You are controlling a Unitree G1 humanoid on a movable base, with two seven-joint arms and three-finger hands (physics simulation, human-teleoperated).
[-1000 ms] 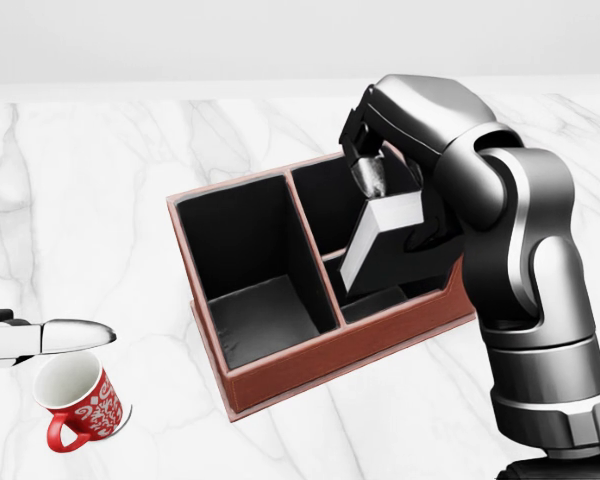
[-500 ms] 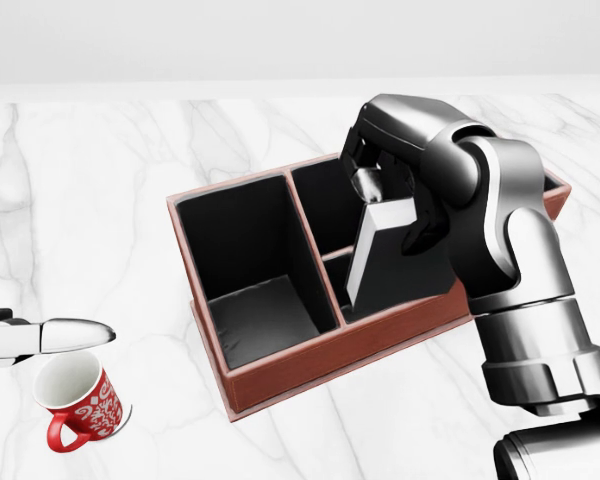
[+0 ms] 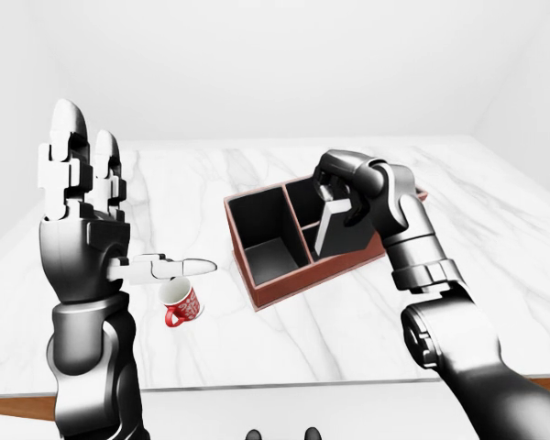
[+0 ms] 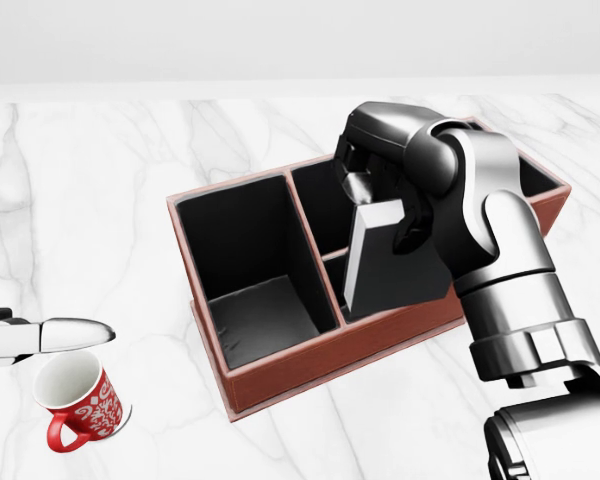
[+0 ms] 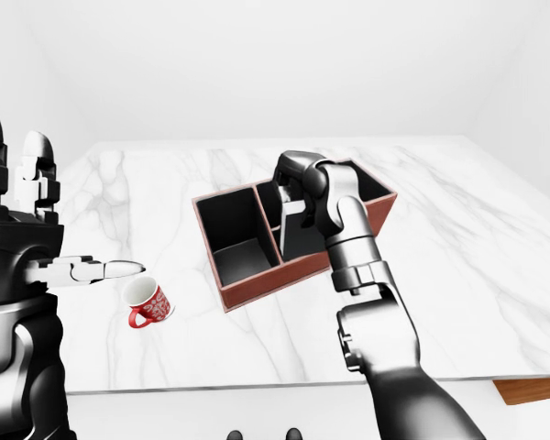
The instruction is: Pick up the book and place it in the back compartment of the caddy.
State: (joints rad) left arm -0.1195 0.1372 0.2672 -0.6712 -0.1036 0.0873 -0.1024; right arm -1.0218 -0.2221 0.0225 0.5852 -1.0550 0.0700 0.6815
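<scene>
The right hand [image 4: 380,185] was clenched on the top edge of the book [image 4: 380,262], which hung nearly upright and slightly tilted, its lower end already inside the caddy [image 4: 242,385]. From where I stood this looked like the placing step, well along: the book was going down into the right half of the caddy, just right of the long divider, though the arm hid too much to say whether it sat in the far compartment or the nearer one. The next move, as I judged it, called for checking that it lay beyond the short cross wall, lowering it until it rested, then letting the fingers go.

The left hand [image 3: 78,206] stood raised and released, fingers up, holding nothing, above the red mug [image 4: 78,403] (untouched) on the marble surface [image 4: 100,170].
</scene>
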